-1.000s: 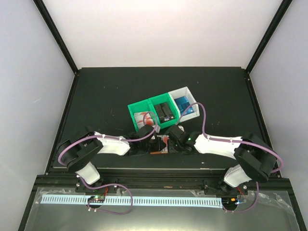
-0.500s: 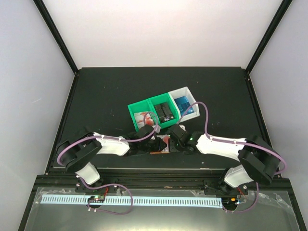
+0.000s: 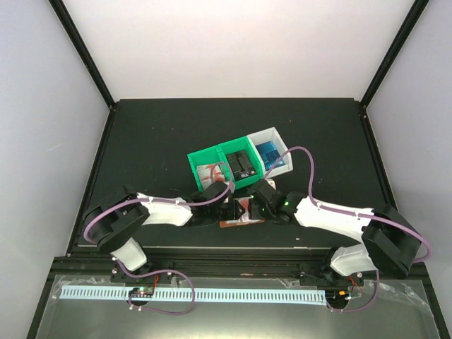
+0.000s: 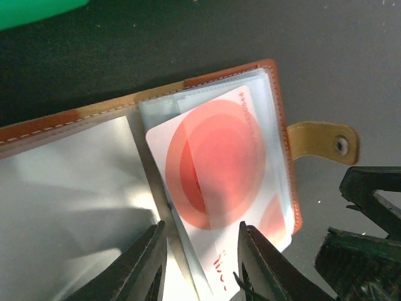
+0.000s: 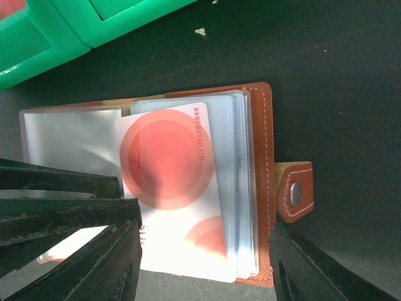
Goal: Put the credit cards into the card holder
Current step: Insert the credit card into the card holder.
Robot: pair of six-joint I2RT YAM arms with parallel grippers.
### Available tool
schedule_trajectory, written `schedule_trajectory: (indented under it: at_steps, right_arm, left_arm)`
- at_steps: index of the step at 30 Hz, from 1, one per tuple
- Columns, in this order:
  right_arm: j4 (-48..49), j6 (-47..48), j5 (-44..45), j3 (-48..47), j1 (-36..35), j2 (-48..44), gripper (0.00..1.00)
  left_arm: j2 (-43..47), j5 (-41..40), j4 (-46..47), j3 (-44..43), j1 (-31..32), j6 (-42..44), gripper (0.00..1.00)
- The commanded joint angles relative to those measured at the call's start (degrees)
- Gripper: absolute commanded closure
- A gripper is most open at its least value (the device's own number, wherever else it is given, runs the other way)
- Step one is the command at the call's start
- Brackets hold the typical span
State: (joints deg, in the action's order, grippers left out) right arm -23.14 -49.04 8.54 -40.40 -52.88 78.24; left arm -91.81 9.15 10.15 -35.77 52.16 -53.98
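The reddish-brown card holder (image 3: 235, 222) lies open on the black table, near the front edge. It also shows in the left wrist view (image 4: 274, 94) and the right wrist view (image 5: 260, 157), with its snap tab (image 5: 294, 191) sticking out. A red-and-white credit card (image 4: 219, 163) lies partly inside a clear pocket; its white end sticks out (image 5: 182, 251). My left gripper (image 4: 200, 269) is open just above that free end. My right gripper (image 5: 207, 269) is open wide and straddles the holder's near end. Both grippers (image 3: 227, 210) (image 3: 253, 209) meet over the holder.
Behind the holder stands a green two-compartment bin (image 3: 205, 154) holding a red-and-white card (image 3: 210, 173) and black cards (image 3: 242, 164). A white bin (image 3: 265, 133) beside it holds blue cards (image 3: 272, 157). The table's front edge is close in front of the grippers.
My right arm has stretched out and its gripper has stayed over the card holder. My left gripper has edged slightly right. The card stays in the pocket.
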Motion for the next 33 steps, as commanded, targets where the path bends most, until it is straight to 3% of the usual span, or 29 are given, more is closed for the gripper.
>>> schedule_trajectory:
  at_steps: [1,16,24,33]
  right_arm:
    - [0.6,-0.7,1.3,0.5,0.4,-0.2,0.42]
    - [0.6,-1.3,2.3,2.0,0.7,-2.2,0.43]
    - [1.3,-1.9,-0.1,3.0,2.4,-0.4,0.54]
    - [1.0,-1.2,0.3,1.7,3.8,4.9,0.58]
  left_arm:
    - [-3.0,2.2,1.7,-3.4,0.3,2.9,0.67]
    - [-5.7,4.9,7.1,-4.2,0.6,13.8,0.65]
    - [-7.9,2.9,4.8,-5.0,0.7,12.1,0.67]
    - [-7.3,1.9,3.5,-5.0,0.7,12.2,0.68]
